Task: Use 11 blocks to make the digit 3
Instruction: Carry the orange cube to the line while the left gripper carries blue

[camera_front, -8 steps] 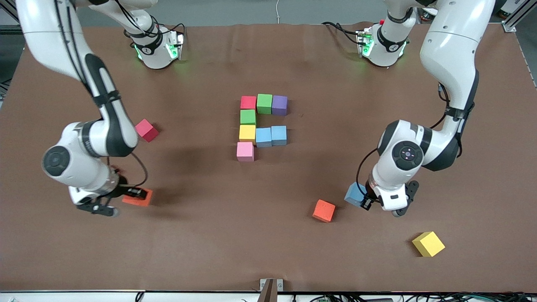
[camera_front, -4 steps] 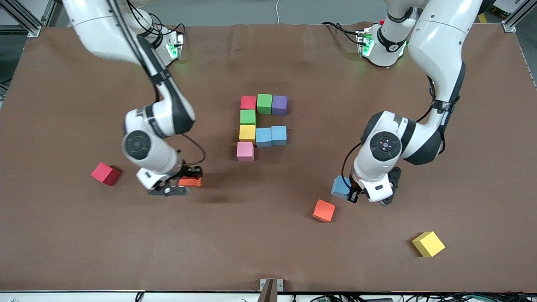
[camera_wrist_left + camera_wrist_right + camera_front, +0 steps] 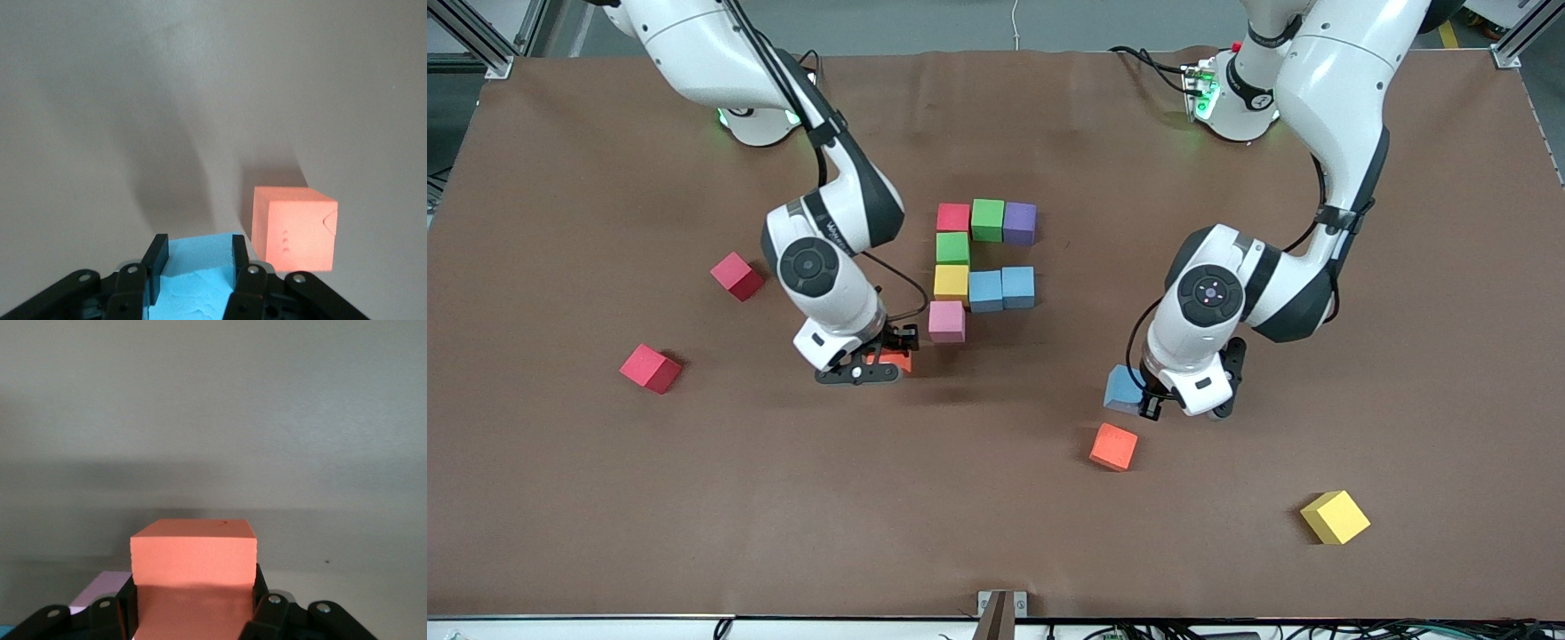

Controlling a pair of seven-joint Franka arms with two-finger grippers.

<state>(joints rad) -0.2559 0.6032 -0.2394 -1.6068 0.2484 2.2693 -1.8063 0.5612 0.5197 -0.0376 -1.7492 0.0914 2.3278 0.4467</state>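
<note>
Several blocks form a shape at mid-table: red, green and purple in a row, then green, yellow and pink in a column, with two light blue ones beside the yellow. My right gripper is shut on an orange block, well above the mat close to the pink block. My left gripper is shut on a light blue block, over the mat beside a loose orange block.
Two loose red blocks lie toward the right arm's end of the brown mat. A yellow block lies toward the left arm's end, near the front edge.
The right arm has carried the orange block from its end of the table to beside the pink block. The left arm has carried the light blue block toward the middle.
</note>
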